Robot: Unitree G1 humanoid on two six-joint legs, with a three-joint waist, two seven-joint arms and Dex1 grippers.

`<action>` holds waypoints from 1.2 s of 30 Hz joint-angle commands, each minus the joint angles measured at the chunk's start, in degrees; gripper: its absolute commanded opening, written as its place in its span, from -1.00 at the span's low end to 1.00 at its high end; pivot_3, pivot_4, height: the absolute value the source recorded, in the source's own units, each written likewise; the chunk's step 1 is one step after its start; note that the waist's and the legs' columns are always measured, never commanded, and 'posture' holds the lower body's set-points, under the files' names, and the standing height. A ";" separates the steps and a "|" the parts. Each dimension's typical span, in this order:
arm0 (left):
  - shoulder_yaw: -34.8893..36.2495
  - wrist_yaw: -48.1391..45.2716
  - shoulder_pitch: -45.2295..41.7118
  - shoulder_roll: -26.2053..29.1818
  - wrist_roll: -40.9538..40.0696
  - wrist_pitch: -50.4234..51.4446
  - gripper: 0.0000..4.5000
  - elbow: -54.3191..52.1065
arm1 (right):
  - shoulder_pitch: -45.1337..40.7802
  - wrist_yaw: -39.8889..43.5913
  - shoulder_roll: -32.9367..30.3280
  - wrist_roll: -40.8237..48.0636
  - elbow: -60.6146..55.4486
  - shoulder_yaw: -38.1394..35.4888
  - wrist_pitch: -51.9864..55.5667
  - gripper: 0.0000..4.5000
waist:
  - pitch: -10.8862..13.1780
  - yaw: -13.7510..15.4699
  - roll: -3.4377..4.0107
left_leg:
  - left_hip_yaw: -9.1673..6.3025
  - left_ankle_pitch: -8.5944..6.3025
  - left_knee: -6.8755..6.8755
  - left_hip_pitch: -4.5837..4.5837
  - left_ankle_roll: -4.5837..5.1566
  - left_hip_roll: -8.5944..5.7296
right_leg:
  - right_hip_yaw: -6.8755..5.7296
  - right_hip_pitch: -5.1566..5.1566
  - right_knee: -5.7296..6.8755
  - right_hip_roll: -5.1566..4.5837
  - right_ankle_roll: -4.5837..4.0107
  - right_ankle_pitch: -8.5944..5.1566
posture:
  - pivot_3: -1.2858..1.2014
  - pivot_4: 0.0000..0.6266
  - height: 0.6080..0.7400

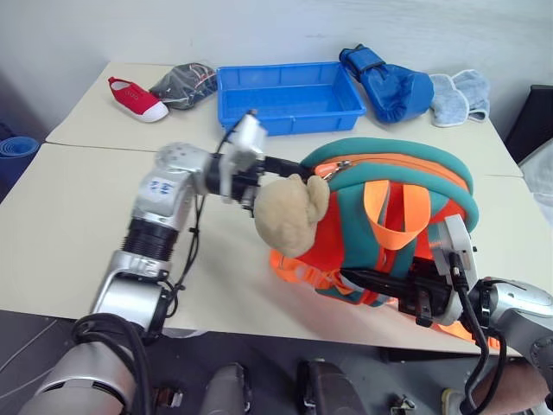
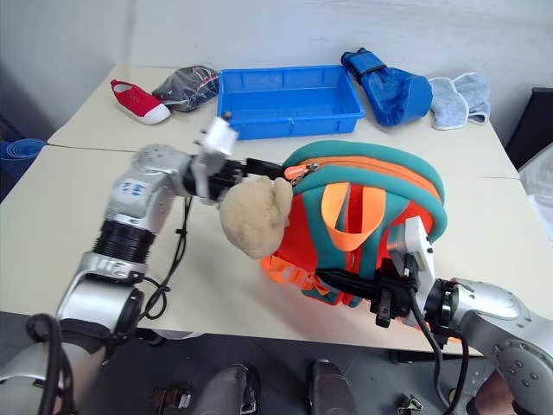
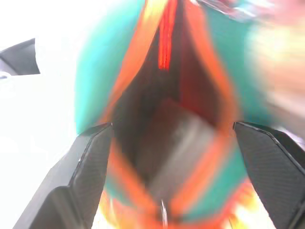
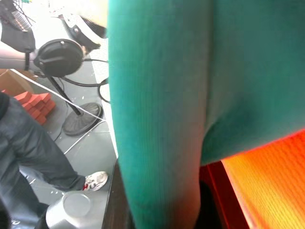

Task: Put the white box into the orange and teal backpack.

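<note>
Here the right tool (image 2: pixel 350 284) pinches the orange and teal backpack (image 2: pixel 363 220) upright on the worktop (image 2: pixel 86 194), mouth exposed; the left tool (image 3: pixel 174 157), spread, faces the opening where a pale shape, probably the white box (image 3: pixel 178 145), lies.

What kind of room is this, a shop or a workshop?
Probably a robot test room or lab: plain pale tables spread with unrelated practice items, a blue tray, a boxing glove, a red shoe, and a bare equipment stand on the floor.

Pale beige tables (image 1: pixel 69 216) pushed together before a plain white wall (image 1: pixel 173 30).
</note>
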 commanded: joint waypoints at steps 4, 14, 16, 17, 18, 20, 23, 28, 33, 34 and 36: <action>-1.05 -6.03 5.19 6.87 -2.08 -2.85 0.88 -4.73 | -1.93 -1.32 -0.44 3.07 -1.48 -0.01 0.31 -1.00 | 0.00 0.36 0.00 | -0.01 -0.04 0.00 -0.02 0.06 0.00 | 0.02 0.01 -0.05 -0.04 0.00 0.00 | 0.03 -0.52 1.00; 4.98 5.13 9.87 4.06 -15.22 11.89 0.88 -25.83 | -2.11 0.22 -0.16 1.75 -0.49 1.36 -0.26 -1.00 | -0.01 -0.03 0.01 | -0.10 -0.07 0.13 -0.20 0.12 0.00 | -0.02 0.00 -0.06 -0.05 0.13 0.07 | 0.03 -0.52 1.00; 5.13 6.52 9.83 3.43 -16.50 13.21 0.88 -28.33 | -1.77 0.76 -0.10 1.06 -0.28 1.40 -0.54 -1.00 | 0.00 0.02 0.01 | -0.07 -0.06 0.11 -0.13 0.09 0.00 | 0.01 0.01 -0.06 -0.01 0.12 0.07 | 0.03 -0.52 1.00; 5.16 7.52 9.80 2.89 -17.38 14.23 0.88 -29.63 | -1.50 1.08 -0.03 0.60 -0.15 1.38 -0.75 -1.00 | -0.01 0.10 0.01 | -0.07 -0.05 0.11 -0.11 0.08 0.00 | 0.01 0.02 -0.04 -0.01 0.12 0.07 | 0.03 -0.52 1.00; 5.17 8.47 9.87 2.03 -17.84 14.22 0.88 -30.62 | -1.33 1.32 0.07 0.22 -0.06 1.38 -0.93 -1.00 | 0.00 0.15 0.01 | -0.07 -0.05 0.11 -0.10 0.08 0.00 | 0.02 0.03 -0.03 -0.01 0.12 0.07 | 0.03 -0.52 1.00; 5.30 10.31 10.27 0.70 -18.91 15.29 0.80 -31.68 | -1.19 1.61 0.34 -0.33 0.05 1.49 -1.26 -1.00 | 0.00 0.20 0.01 | -0.06 -0.05 0.12 -0.09 0.08 -0.01 | 0.03 0.06 -0.04 -0.02 0.12 0.07 | 0.03 -0.52 1.00; 3.99 10.72 12.18 -0.07 -17.61 14.43 0.52 -32.57 | -1.22 1.96 0.74 -0.90 0.12 1.70 -1.55 -1.00 | 0.00 0.24 0.01 | -0.06 -0.05 0.12 -0.08 0.08 -0.02 | 0.04 0.07 -0.06 -0.02 0.12 0.07 | 0.03 -0.52 1.00; 1.08 10.41 14.26 -0.28 -10.28 5.82 -0.11 -31.18 | -0.88 2.13 1.35 -1.91 -0.03 1.56 -2.09 -1.00 | -0.01 0.26 0.01 | -0.04 -0.04 0.10 -0.04 0.07 -0.01 | 0.05 0.07 -0.04 -0.01 0.12 0.07 | 0.03 -0.52 1.00; 0.18 10.59 14.21 -0.51 -5.87 -0.72 -0.69 -28.07 | -0.34 2.35 1.70 -2.45 -0.17 1.54 -2.54 -1.00 | -0.01 0.30 0.01 | -0.01 -0.05 0.09 0.01 0.08 -0.03 | 0.06 0.11 -0.06 -0.01 0.12 0.07 | 0.03 -0.52 1.00; 0.53 10.75 13.84 -0.71 -6.42 -0.47 -0.79 -27.89 | -0.18 2.36 1.81 -2.55 -0.19 1.50 -2.67 -1.00 | -0.01 0.30 0.01 | -0.01 -0.05 0.09 0.01 0.08 -0.03 | 0.07 0.11 -0.06 -0.01 0.12 0.07 | 0.03 -0.52 1.00; 1.08 10.56 13.30 -0.58 -7.26 -0.14 -0.96 -27.71 | 0.45 2.12 2.26 -2.79 -0.35 1.03 -2.96 -1.00 | -0.01 0.29 0.01 | -0.01 -0.05 0.09 0.02 0.08 -0.03 | 0.07 0.12 -0.05 -0.02 0.12 0.07 | 0.03 -0.52 1.00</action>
